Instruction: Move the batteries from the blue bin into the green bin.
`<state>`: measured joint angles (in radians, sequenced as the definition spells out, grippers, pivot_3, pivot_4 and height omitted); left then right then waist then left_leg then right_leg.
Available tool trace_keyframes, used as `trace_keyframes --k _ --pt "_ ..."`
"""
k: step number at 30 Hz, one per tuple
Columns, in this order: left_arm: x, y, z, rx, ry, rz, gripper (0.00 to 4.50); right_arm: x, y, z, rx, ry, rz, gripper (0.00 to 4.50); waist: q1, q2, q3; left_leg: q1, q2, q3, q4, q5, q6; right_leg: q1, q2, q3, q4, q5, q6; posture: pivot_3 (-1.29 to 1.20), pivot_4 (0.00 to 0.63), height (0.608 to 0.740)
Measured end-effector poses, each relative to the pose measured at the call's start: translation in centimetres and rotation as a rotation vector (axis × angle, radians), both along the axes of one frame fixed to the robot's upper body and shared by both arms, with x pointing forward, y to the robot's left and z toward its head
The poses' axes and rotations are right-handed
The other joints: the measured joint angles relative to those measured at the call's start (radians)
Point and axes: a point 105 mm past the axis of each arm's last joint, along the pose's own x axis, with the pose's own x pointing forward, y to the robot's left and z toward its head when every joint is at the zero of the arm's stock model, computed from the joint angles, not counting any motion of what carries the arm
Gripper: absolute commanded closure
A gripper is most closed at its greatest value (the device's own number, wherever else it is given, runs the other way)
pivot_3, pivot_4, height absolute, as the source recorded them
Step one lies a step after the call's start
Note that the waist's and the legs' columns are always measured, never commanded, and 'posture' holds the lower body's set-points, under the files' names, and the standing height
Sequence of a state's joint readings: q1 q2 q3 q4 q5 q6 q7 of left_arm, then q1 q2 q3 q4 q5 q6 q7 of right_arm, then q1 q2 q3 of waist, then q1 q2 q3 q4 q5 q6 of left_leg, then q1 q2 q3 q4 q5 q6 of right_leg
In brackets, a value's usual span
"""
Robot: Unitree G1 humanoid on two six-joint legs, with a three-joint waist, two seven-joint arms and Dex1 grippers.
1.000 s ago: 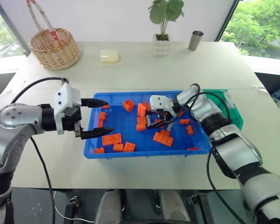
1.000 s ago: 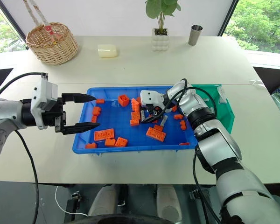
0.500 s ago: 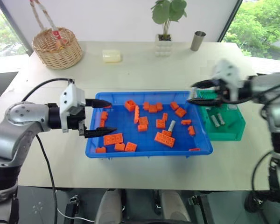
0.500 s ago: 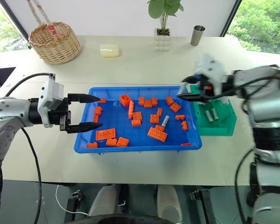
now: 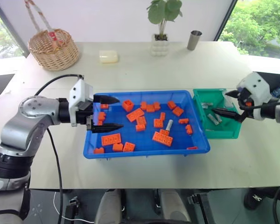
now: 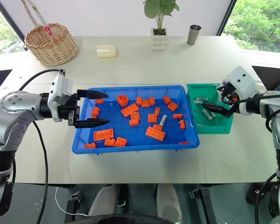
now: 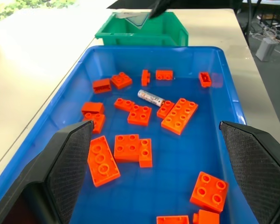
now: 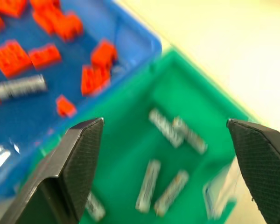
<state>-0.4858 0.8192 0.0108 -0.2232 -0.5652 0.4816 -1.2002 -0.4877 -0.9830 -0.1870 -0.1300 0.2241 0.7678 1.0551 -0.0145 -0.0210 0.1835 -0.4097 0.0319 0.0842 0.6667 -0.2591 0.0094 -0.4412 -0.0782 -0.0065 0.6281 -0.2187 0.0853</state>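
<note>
I see one battery (image 5: pixel 169 124) lying in the blue bin (image 5: pixel 144 152) among the orange bricks (image 5: pixel 162 138), right of the bin's middle. More batteries (image 8: pixel 148 185) — several, loosely scattered — lie on the floor of the green bin (image 5: pixel 222 134), which touches the blue bin's right end on the tabletop (image 5: pixel 130 70). My right tool (image 5: pixel 228 103) hangs over the green bin, released, fingers spread wide with nothing between them. My left tool (image 5: pixel 110 113) sits over the blue bin's left end, also spread open and empty. A wicker basket (image 5: pixel 53 48) stands well apart at the far left.
</note>
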Motion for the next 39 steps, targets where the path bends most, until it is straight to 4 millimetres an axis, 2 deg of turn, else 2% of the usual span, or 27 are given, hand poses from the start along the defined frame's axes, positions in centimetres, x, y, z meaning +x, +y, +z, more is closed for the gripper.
trace_keyframes --k 5,9,12,14,16,20,23,30,38,39 --pt "0.1 0.1 -0.1 0.001 -0.003 0.003 0.0 -0.7 5.2 -1.1 -0.088 0.051 0.294 0.04 -0.001 0.0 0.0 0.0 0.0 0.0 0.0 0.0 0.0 0.0 0.0 0.0 0.0 0.0 0.0 0.0 0.15 0.736" --pt "0.1 -0.1 -0.1 -0.007 -0.008 0.004 0.0 0.7 8.2 -2.2 -0.083 0.114 0.404 0.04 -0.002 0.0 0.0 0.0 0.0 0.0 0.001 0.0 0.0 0.0 0.0 0.0 0.0 0.0 0.0 0.0 0.15 0.736" --pt "0.1 -0.1 0.0 -0.008 -0.013 0.01 0.0 1.7 9.6 -4.5 -0.118 0.16 0.449 0.04 0.0 0.0 0.0 -0.001 0.0 0.0 0.0 0.0 0.0 0.0 0.0 0.0 0.0 0.0 0.0 0.0 0.15 0.736" --pt "-0.1 0.2 0.0 0.004 -0.018 0.019 0.0 1.8 10.1 -6.2 -0.166 0.192 0.5 0.04 0.004 0.0 0.0 -0.002 0.0 0.001 0.0 0.0 0.0 -0.001 0.0 -0.001 0.0 0.001 0.002 0.0 0.15 0.736" --pt "-0.3 0.4 -0.1 0.01 -0.017 0.033 0.0 2.0 10.0 -7.1 -0.245 0.187 0.558 0.04 0.003 0.0 0.0 -0.002 0.0 0.001 0.0 0.0 0.0 -0.001 0.0 -0.001 0.0 0.001 0.002 0.0 0.15 0.736" --pt "-0.6 0.9 0.0 0.016 -0.019 0.054 0.0 3.2 9.6 -7.0 -0.395 0.145 0.645 0.04 -0.002 -0.001 0.0 -0.002 0.0 0.001 0.001 0.0 0.0 -0.001 0.0 -0.001 0.0 0.001 0.001 0.0 0.15 0.736" --pt "-0.7 0.9 0.2 0.011 -0.03 0.066 0.0 3.7 10.3 -7.0 -0.458 0.135 0.733 0.04 -0.006 -0.001 0.0 -0.001 0.0 0.001 0.0 0.0 0.0 0.0 0.001 -0.001 0.001 0.001 0.002 0.0 0.15 0.736" --pt "-0.8 1.1 0.3 0.004 -0.035 0.095 0.0 3.9 11.0 -8.7 -0.553 0.157 0.888 0.04 -0.001 -0.001 0.0 -0.001 0.0 0.001 0.0 0.0 0.0 0.0 0.0 -0.001 0.001 0.001 0.002 0.0 0.15 0.736" --pt "-0.9 1.4 0.2 0.005 -0.031 0.11 0.0 4.5 10.2 -8.8 -0.585 0.152 0.901 0.04 -0.003 -0.001 0.0 0.0 0.0 0.001 0.0 0.0 0.0 0.001 0.0 -0.001 0.001 0.001 0.002 0.0 0.15 0.736" --pt "-0.9 1.4 0.2 0.007 -0.031 0.111 0.0 4.4 10.2 -8.8 -0.586 0.152 0.902 0.27 -0.003 -0.001 0.0 0.0 0.0 0.001 0.0 0.0 0.0 0.001 0.0 -0.001 0.001 0.001 0.002 0.0 0.15 0.736"
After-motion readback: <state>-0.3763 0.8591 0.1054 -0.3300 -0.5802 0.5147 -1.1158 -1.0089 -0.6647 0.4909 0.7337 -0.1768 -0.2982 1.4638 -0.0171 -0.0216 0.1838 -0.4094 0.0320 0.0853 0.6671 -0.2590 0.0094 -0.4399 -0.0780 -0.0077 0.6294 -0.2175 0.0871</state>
